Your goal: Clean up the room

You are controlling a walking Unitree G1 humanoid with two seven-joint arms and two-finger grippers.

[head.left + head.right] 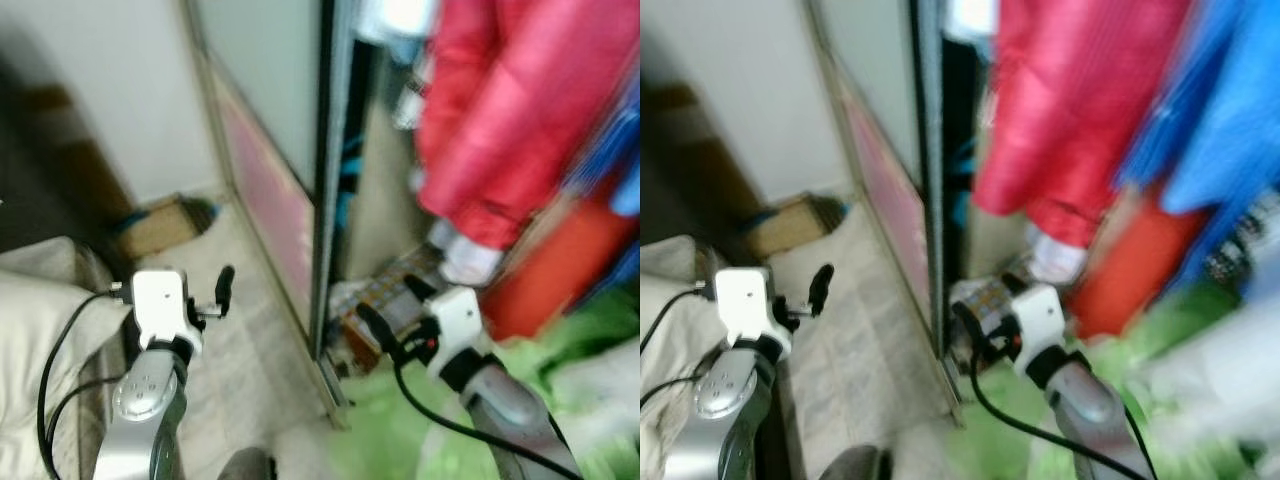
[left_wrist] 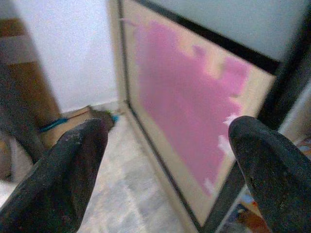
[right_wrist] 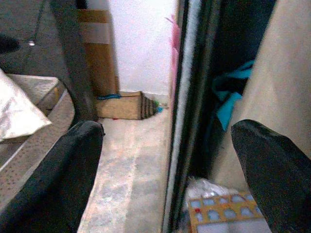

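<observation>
Lying just beyond the spread right end effector (image 1: 390,310) — a patterned box (image 3: 228,216).

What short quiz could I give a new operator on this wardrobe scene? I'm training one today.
1. True or false: the left end effector holds something.
2. Which colour is the jacket hanging in the wardrobe: A green, B red, C black?
3. The pink panel sits on the sliding ____.

Key: 1 false, its fingers are apart with nothing between. 2 B. 3 door.
</observation>
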